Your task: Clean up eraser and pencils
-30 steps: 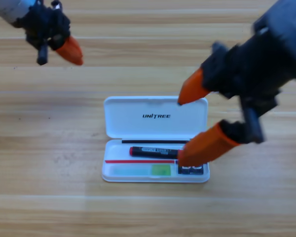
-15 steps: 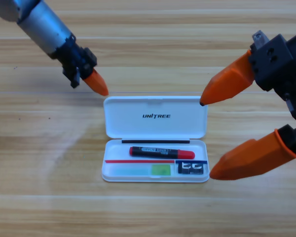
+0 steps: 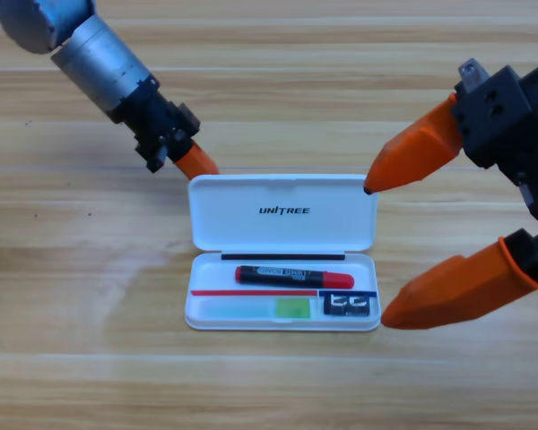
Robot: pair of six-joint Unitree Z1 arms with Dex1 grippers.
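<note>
The left hand [image 3: 195,163] points down at the far left corner of the white case's lid [image 3: 283,211], its orange tip touching or just short of the rim. Only that one tip shows, so whether this hand is open or closed cannot be told; it holds nothing that can be seen. Its placement at the lid's free edge reads as the start of a push to fold the lid toward the tray, since that edge gives the most leverage over the hinge.

The right hand [image 3: 374,253] stands spread wide and empty just off the case's right end, one jaw tip at the lid's far right corner, the other beside the tray's near right corner. Held apart like that it clears the case, and it could brace the case against sliding if the lid is pushed.

Between the two hands, nearer than the left one, the tray [image 3: 194,313] of the case lies on the table [image 3: 90,376] and already holds everything. The black pencil with red ends [image 3: 293,275] lies lengthwise in the middle. The light green pencil [image 3: 255,309] lies along the front strip, and the eraser [image 3: 348,305] sits at that strip's right end, closest to the right hand. Sorting looks complete; closing the lid appears to be what remains.
</note>
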